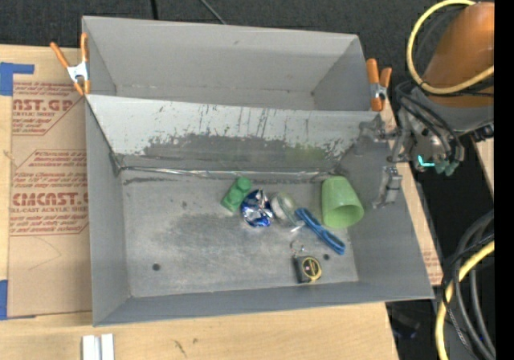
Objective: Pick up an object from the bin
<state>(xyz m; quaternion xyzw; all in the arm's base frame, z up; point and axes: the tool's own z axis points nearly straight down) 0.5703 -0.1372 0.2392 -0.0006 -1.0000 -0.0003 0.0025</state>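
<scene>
A: The claw: where is it?

B: At the right side of the bin, on the end of the arm that reaches in from the right. It hangs over the bin's sloping right wall, above the floor. Nothing shows in its grip. I cannot tell whether it is open or closed.

A: What lies nearest to it?

B: A pale green cup, lying on its side. It is just left of the claw and apart from it. Right below the cup lies a thin blue tool. Further left is a small cluster: a silvery lump, a crumpled blue-and-white wrapper and a green block. A black-and-yellow disc lies alone nearer the front wall.

A: Which step is this?

B: As I judge it, the approach. Everything rests on the bin floor, so the pick is not yet made.

A: What does the next move call for?

B: Probably a shift left, off the wall and over one thing, then a descent. The cup is closest, but it is round and on its side, so it may roll. The wall beside it leaves little room on that side.
</scene>
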